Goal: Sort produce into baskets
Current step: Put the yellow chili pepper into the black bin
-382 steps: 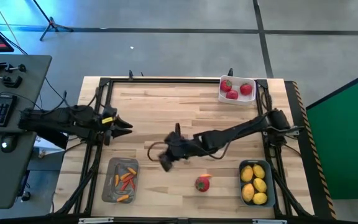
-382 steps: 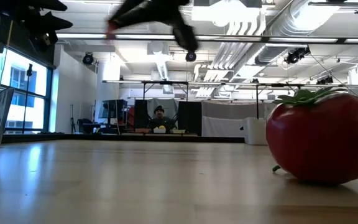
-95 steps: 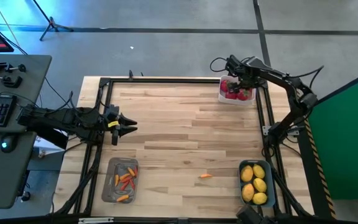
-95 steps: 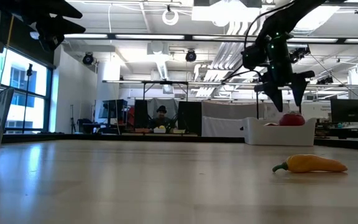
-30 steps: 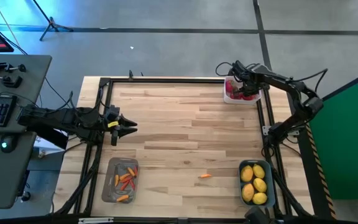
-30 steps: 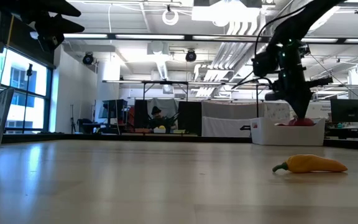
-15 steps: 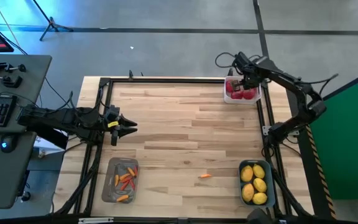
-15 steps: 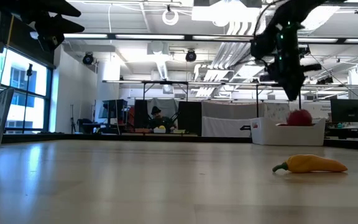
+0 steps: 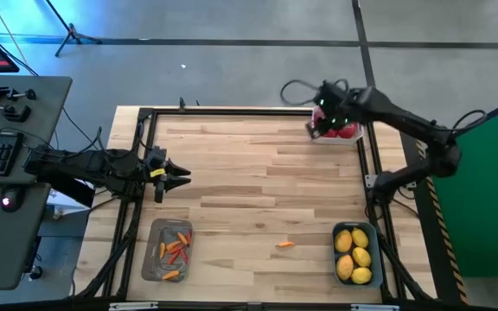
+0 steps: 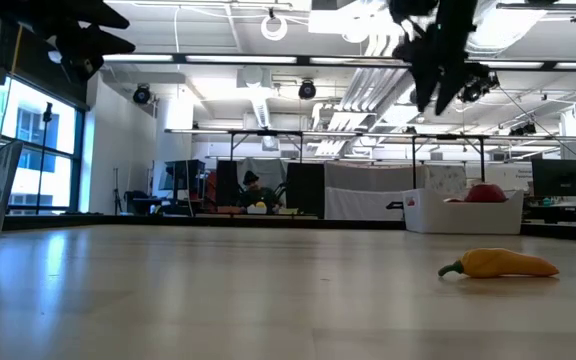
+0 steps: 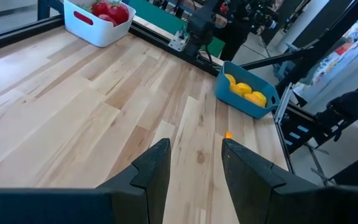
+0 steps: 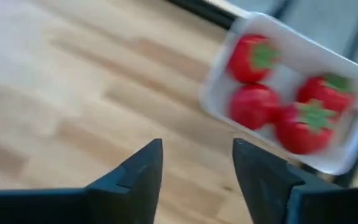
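Above the white basket (image 9: 342, 131), the right gripper (image 9: 324, 111) has lifted away, fingers apart and empty, leaving four red fruits (image 12: 255, 106) inside. Only the orange pepper (image 9: 285, 244) remains loose on the desk (image 9: 249, 181); the left gripper (image 9: 176, 177) waits, fingers apart.

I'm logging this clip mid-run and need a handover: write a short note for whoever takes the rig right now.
Right hand: open, empty, above the table's far right corner beside the white basket.
Left hand: open, empty, waiting at the left edge.
Done: four red fruits in the white basket; several lemons in the blue basket; several peppers in the grey tray.
Left: one orange pepper lies loose on the table near the blue basket; it likely belongs in the grey tray.
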